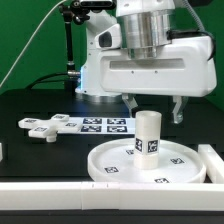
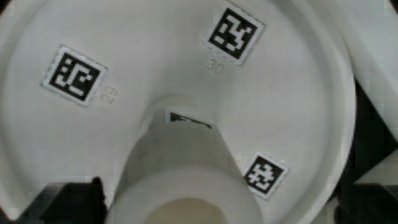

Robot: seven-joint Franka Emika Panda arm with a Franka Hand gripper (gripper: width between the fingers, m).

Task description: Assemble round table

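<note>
While the short thick cylinder leg (image 1: 148,135) stands upright at the middle of the large round disc (image 1: 100,158), the end effector (image 1: 154,106) hangs just above it. Its two fingers are spread wide, one on either side of the leg's top, and touch nothing that I can make out.

In the exterior view the disc lies flat on the black desk (image 1: 30,105), on the near side, tucked into the corner of the white border frame (image 1: 212,165). The cross-shaped base piece (image 1: 45,127) lies well apart at the exterior view's left, beside the marker board (image 1: 105,124).

I judge the step in hand to be joining leg to disc, with the cross still to come. The next move probably calls for a straight descent so the fingers flank the leg evenly, then a firm squeeze. The smooth round wall could slip or tip if caught off centre.

All parts look like hard, matt white plastic. The disc is broad with a raised rim, the leg a plain stout drum, and the cross flat and four-armed. Each carries small black-and-white square tags.

In the wrist view the leg (image 2: 178,185) fills the foreground, seen from above, with one tag on its side. The disc (image 2: 160,60) spreads around it, smooth and faintly glossy, with three tags on its floor. The leg's foot meets the disc at the centre, but whether it is fully seated I cannot tell.
</note>
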